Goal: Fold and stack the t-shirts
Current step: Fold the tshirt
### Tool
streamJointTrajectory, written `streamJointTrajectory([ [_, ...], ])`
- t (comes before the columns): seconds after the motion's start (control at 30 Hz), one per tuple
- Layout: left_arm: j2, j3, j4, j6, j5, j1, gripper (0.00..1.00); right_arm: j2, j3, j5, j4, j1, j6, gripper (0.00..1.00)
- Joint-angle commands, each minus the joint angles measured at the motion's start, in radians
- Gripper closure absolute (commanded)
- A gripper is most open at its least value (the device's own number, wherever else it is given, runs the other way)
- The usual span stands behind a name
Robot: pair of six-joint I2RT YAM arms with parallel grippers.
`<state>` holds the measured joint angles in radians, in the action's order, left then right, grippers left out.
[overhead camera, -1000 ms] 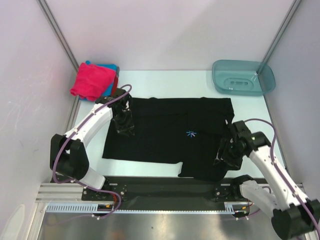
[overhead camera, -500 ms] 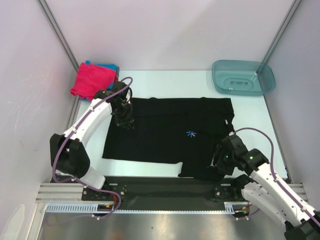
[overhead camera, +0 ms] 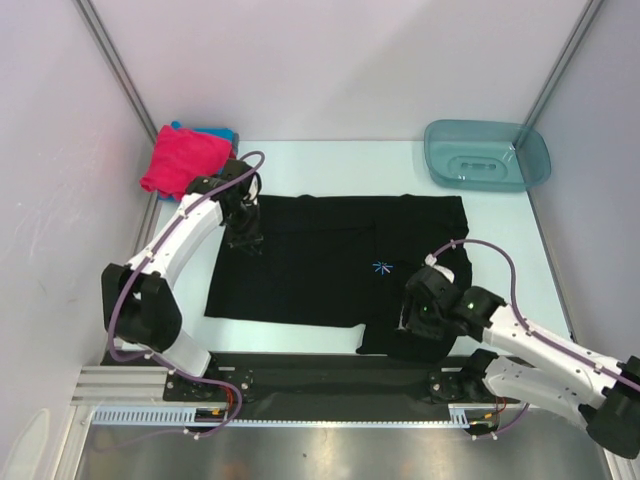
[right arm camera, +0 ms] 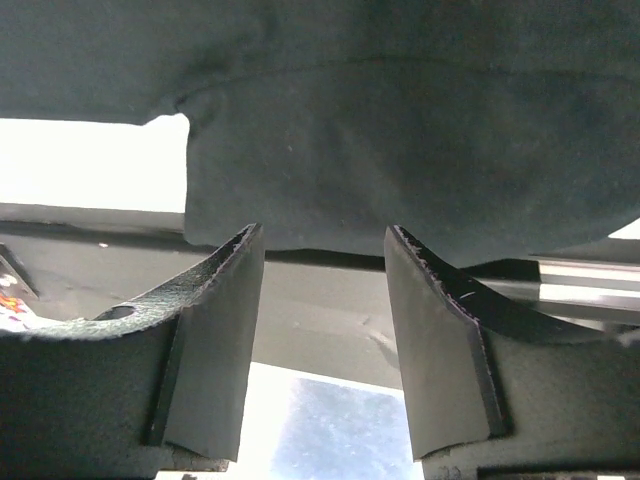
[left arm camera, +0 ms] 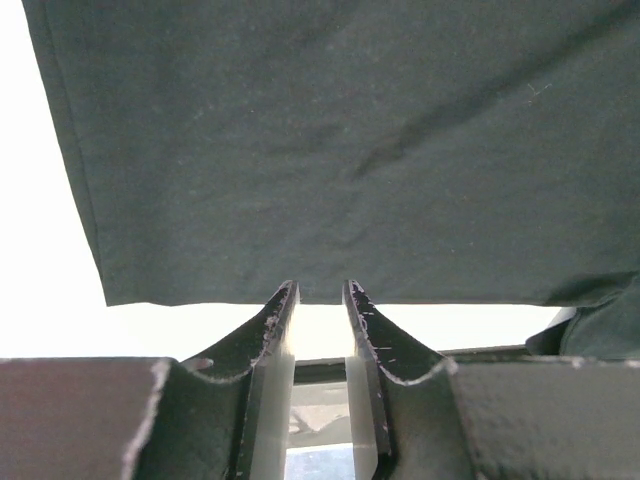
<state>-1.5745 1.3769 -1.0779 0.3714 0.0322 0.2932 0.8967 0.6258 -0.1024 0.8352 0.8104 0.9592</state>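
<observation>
Top external view: a pale table (overhead camera: 330, 165) is largely covered by a large black t-shirt (overhead camera: 320, 270), which is spread flat across the middle, with its near right part reaching the table's near edge. The left arm (overhead camera: 185, 250) is stretched over the shirt's far left corner, and the right arm (overhead camera: 540, 345) is bent low over the shirt's near right part. A translucent teal basin (overhead camera: 487, 155) is seen at the far right corner, close to the shirt. At the far left corner a folded magenta-pink t-shirt (overhead camera: 185, 160) is stacked on a blue t-shirt (overhead camera: 222, 134), of which only an edge is shown. The left gripper (overhead camera: 245, 238) is held near that stack, above the black cloth. In the left wrist view its jaws are seen narrowly apart, with bare table showing in the gap and the tips set right at an edge of the black shirt; no cloth is pinched. The right gripper (overhead camera: 415, 320) is shown in the right wrist view with jaws spread wide and nothing between them, the shirt's edge lying just beyond the tips. A small blue-white starburst print (overhead camera: 381, 267) is visible right of the shirt's centre.
</observation>
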Motion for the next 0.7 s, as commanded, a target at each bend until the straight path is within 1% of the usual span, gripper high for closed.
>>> streamJointTrajectory([
  [0.0,0.051,-0.013,0.019,-0.026,-0.008,-0.008,0.71,-0.042,-0.031,-0.101,0.018,0.070,0.075,0.44],
  [0.03,0.056,-0.021,0.021,-0.028,-0.008,-0.008,0.71,-0.047,-0.041,-0.111,0.010,0.103,0.090,0.44],
  [0.1,0.074,-0.041,0.030,-0.031,-0.009,-0.008,0.71,-0.019,-0.057,-0.132,-0.002,0.116,0.122,0.43],
  [0.17,0.082,-0.045,0.033,-0.032,-0.011,-0.008,0.71,0.046,-0.025,-0.178,0.014,0.127,0.128,0.41],
  [0.27,0.080,-0.049,0.035,-0.038,-0.003,-0.009,0.71,0.094,0.003,-0.227,0.048,0.134,0.142,0.41],
  [0.37,0.083,-0.055,0.044,-0.042,0.006,-0.008,0.72,0.102,-0.014,-0.200,-0.024,0.151,0.135,0.41],
  [0.5,0.099,-0.065,0.050,-0.046,0.006,-0.011,0.72,0.126,-0.024,-0.221,-0.016,0.186,0.141,0.40],
  [0.57,0.105,-0.068,0.052,-0.046,0.005,-0.009,0.72,0.145,-0.014,-0.247,-0.007,0.213,0.142,0.41],
  [0.6,0.108,-0.073,0.050,-0.046,0.006,-0.009,0.72,0.157,-0.003,-0.269,0.019,0.258,0.148,0.40],
  [0.67,0.116,-0.078,0.053,-0.046,0.006,-0.009,0.72,0.217,0.049,-0.316,0.071,0.282,0.177,0.40],
])
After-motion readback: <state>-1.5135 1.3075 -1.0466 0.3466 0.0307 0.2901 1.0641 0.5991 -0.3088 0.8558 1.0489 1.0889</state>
